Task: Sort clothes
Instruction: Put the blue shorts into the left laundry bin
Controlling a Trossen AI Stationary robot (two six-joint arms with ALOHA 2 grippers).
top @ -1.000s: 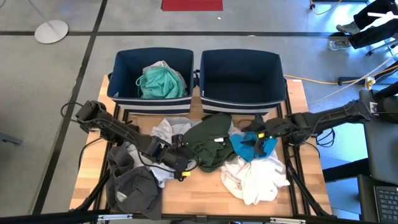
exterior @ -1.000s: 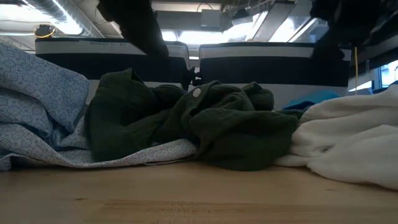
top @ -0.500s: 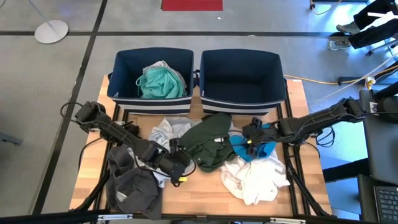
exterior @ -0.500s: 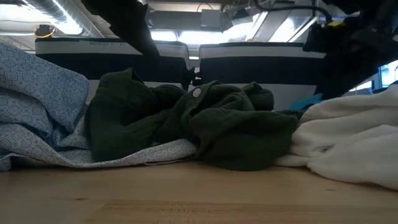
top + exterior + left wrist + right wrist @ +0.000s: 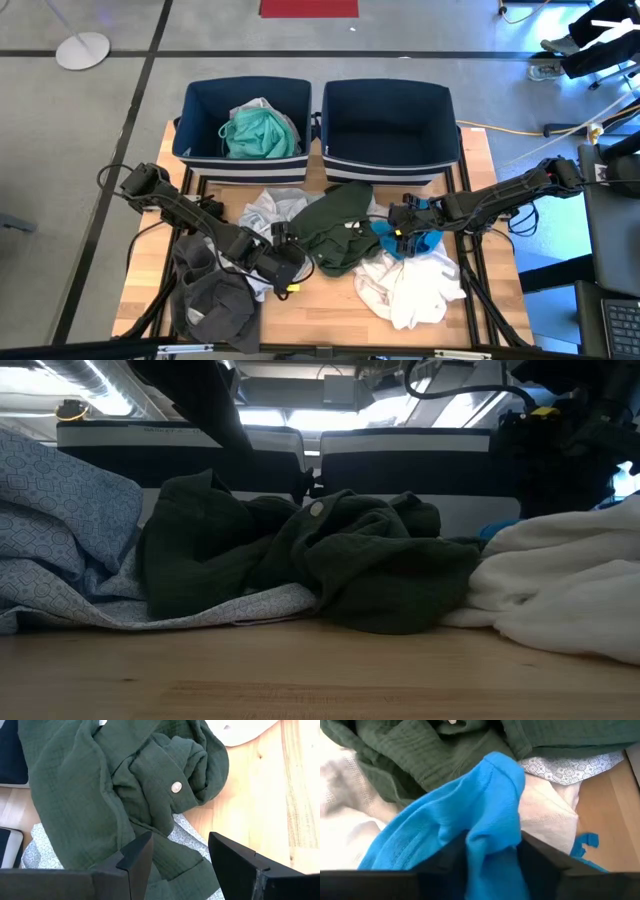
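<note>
**Right gripper pinches the turquoise garment**

Nearest the table's (image 5: 140, 300) front edge lie a dark grey garment (image 5: 215, 305) toward the left corner and a white garment (image 5: 415, 285) toward the right. Just behind, mid-table, the left gripper (image 5: 175, 860) hangs with fingers apart and empty over the dark green garment (image 5: 100, 785), which lies on a pale patterned shirt (image 5: 270, 208). Beside it, the right gripper (image 5: 492, 857) has its fingers closed around a bunched fold of the turquoise garment (image 5: 475, 815).

All the clothes look light, limp and crumpled; they will likely drape and drag on neighbours, so a raised fold is the best hold.

At the back edge stand two navy bins: the left bin (image 5: 200, 95) holds clothes, the right bin (image 5: 390, 105) looks empty.

No readable writing or labels show.
</note>
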